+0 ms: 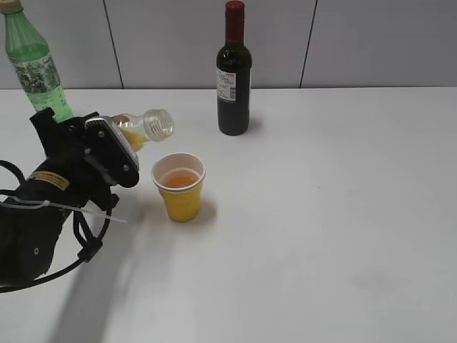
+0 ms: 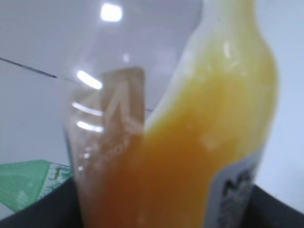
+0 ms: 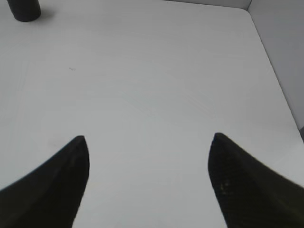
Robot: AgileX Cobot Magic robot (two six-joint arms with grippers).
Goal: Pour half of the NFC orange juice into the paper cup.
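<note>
A: Up close, the left gripper (image 1: 118, 146) fills the lower left, clamped around the NFC orange juice (image 1: 143, 127), jaws set fairly wide by the bottle's body.

B: And that bottle lies tipped nearly flat, its open clear neck pointing right, just above and left of the paper cup (image 1: 180, 187).

A: The cup stands upright on the white counter (image 1: 321, 236), orange liquid visible inside. No stream shows between neck and cup.

B: Behind, a dark wine bottle (image 1: 233, 71) stands well apart; a green plastic bottle (image 1: 32, 61) sits far left.

A: The right gripper (image 3: 149, 185) hangs over bare counter, jaws spread wide, nothing held.
</note>
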